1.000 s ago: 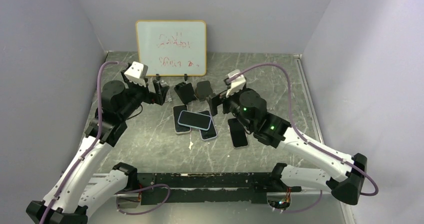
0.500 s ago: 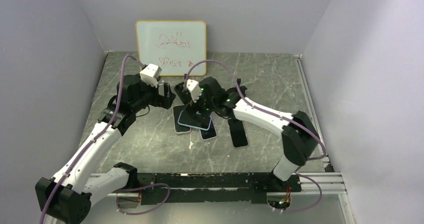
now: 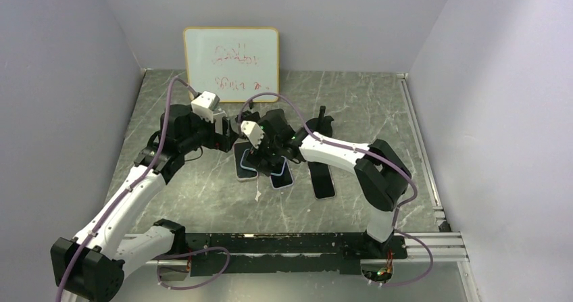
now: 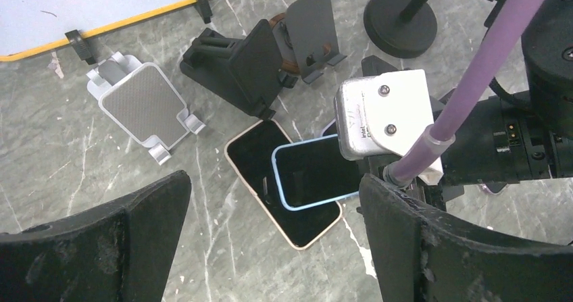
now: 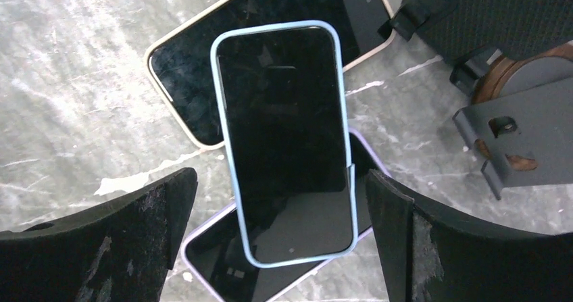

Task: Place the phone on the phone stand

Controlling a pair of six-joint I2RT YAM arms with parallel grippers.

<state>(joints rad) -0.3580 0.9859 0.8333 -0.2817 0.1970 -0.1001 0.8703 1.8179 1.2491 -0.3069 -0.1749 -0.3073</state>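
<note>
Grey marble covers the bench (image 3: 378, 113), and a whiteboard (image 3: 231, 62) with a yellow edge leans on the back wall. Near the middle of the bench lies a blue-cased phone (image 5: 285, 140). Its screen faces up and is dark. It rests flat on two other phones, not on a stand. Under one end is a cream-edged phone (image 5: 182, 79). Under the other end is a purple-edged phone (image 5: 223, 268). To the right of the blue-cased phone, seen from above, a black phone (image 3: 322, 179) lies by itself.

Behind the blue-cased phone stand four holders: a white stand (image 4: 142, 106), a black stand (image 4: 246, 62), a dark grey stand (image 4: 314, 25) and a round-foot stand (image 4: 400, 21) with a thin pole.

The right pincer (image 5: 280, 187) hangs over the blue-cased phone. It is wide, with one finger on each side, and holds nothing. The left pincer (image 4: 270, 194) is just to the left of the blue-cased phone, wide too, and holds nothing.
</note>
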